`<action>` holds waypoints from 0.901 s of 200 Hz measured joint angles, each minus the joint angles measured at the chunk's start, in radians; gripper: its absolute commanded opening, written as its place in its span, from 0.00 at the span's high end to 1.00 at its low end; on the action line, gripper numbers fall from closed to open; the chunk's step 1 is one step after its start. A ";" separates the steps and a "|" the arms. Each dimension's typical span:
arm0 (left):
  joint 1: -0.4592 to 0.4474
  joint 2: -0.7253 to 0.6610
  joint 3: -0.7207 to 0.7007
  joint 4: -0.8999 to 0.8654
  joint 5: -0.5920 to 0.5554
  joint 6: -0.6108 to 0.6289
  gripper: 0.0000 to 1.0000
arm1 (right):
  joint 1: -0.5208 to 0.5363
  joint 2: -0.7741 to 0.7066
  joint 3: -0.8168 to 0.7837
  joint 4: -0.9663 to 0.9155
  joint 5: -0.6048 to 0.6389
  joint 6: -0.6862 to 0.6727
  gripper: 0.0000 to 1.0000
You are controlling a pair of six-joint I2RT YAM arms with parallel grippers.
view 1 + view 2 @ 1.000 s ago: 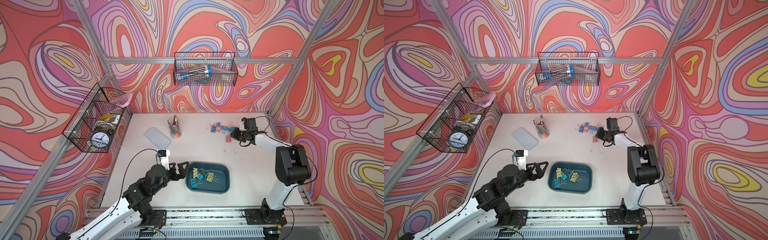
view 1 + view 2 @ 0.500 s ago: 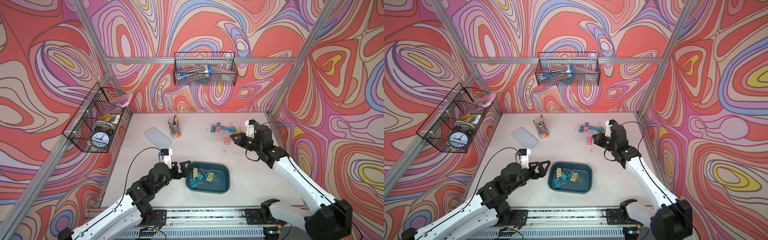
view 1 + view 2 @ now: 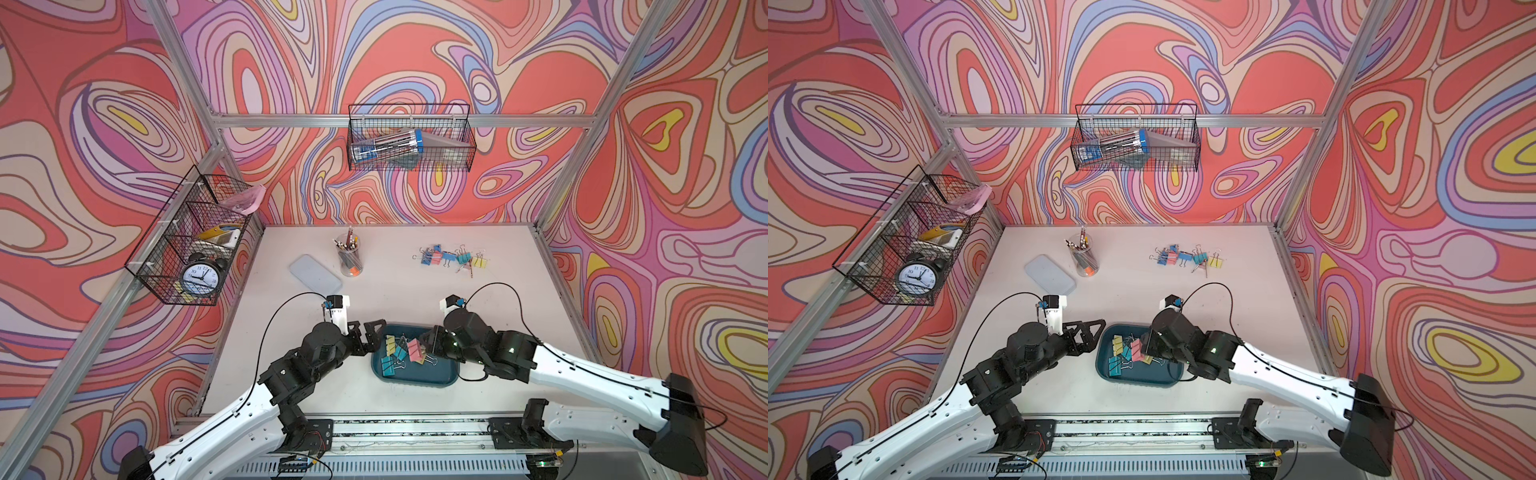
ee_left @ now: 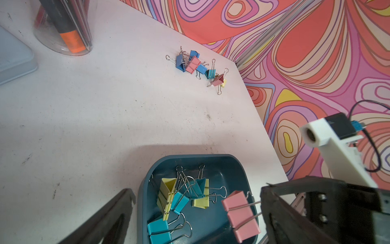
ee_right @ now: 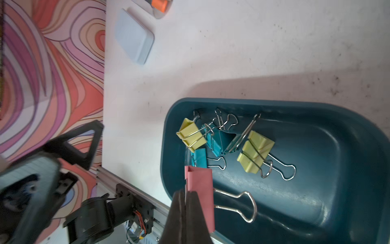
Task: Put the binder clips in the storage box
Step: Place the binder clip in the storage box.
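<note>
Fingers of the right gripper (image 5: 185, 193) were pressed together on a pink folding binder clip (image 5: 201, 186) with silver wire handles. They pinched one edge of its body while the handles stuck out to the side. In both top views that gripper (image 3: 424, 348) sat just below the centre of the frame. The pink clip (image 3: 414, 350) hung over the storage box (image 3: 436, 376), a shallow dark teal plastic tray with rounded corners. The clip did not touch the tray floor. Below it, inside the tray's left half, lay a small tangle of yellow and teal binder clips (image 3: 392, 353).

Just off the tray's left end, the left gripper (image 3: 376, 334) stood with its black jaws spread wide and nothing between them.

Further up, in the upper right of the white tabletop (image 3: 415, 299), a loose row of blue, pink, teal and yellow binder clips (image 3: 451, 257) rested well apart from the tray. To their left stood a clear cup of pens and pencils (image 3: 349, 257). Just beside the cup, to its lower left, lay a pale grey-white flat rounded lid (image 3: 316, 274). One black wire mesh basket (image 3: 409, 143) hung on the back wall at upper centre. A second wire basket (image 3: 191, 241), at the left of the frame, held a black alarm clock (image 3: 199, 276).
</note>
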 measured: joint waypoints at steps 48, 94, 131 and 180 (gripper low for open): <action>0.000 -0.023 0.000 -0.002 0.002 -0.001 0.01 | 0.092 0.198 -0.016 0.061 0.076 0.037 1.00; 0.000 -0.022 0.000 -0.002 0.002 -0.001 0.01 | 0.138 0.267 -0.020 0.084 0.112 0.056 0.90; 0.000 0.014 0.000 -0.002 0.009 0.002 0.01 | 0.139 0.224 -0.004 0.028 0.168 0.054 0.78; 0.000 0.133 0.089 -0.031 0.013 0.060 0.03 | 0.108 0.081 0.135 -0.104 0.317 -0.039 0.73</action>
